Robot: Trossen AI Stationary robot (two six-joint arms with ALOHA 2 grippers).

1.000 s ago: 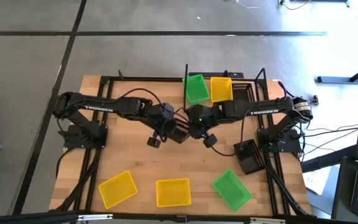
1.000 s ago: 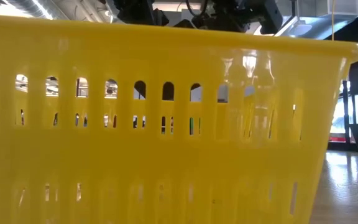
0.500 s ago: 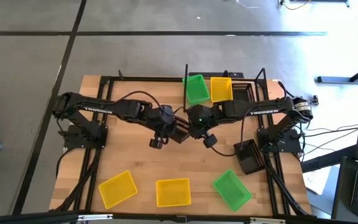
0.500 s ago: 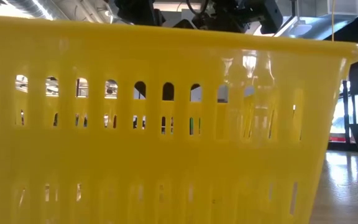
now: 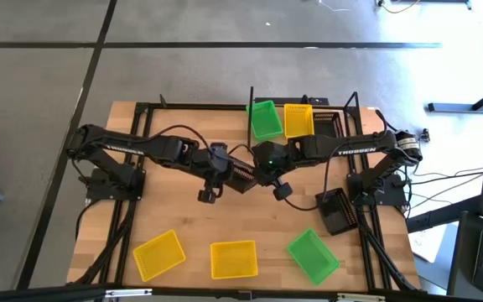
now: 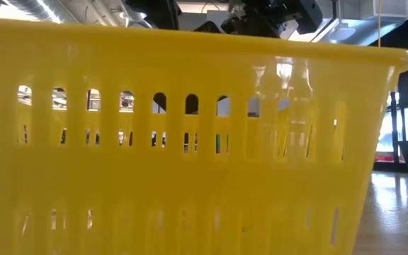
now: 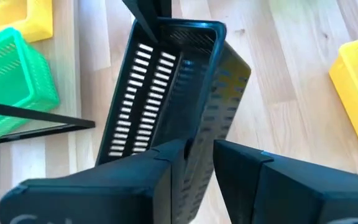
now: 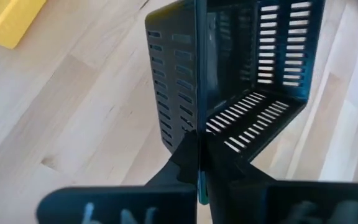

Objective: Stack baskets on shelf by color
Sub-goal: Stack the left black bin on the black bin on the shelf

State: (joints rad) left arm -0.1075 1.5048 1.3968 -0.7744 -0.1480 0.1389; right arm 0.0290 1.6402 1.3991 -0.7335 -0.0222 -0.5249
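Between both tools (image 5: 240,174), black basket (image 5: 243,176)

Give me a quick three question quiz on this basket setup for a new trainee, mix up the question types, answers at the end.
1. True or false: the right gripper is shut on the black basket held up between the arms.
2. Multiple choice: which baskets sit on the shelf in the high view? A) two black B) one green, one yellow and one black C) three yellow
3. How many yellow baskets lie along the table's near edge, and how do the left gripper's fingers stand?

Key: 1 true. 2 B. 3 Two; open, straddling the black basket's wall.
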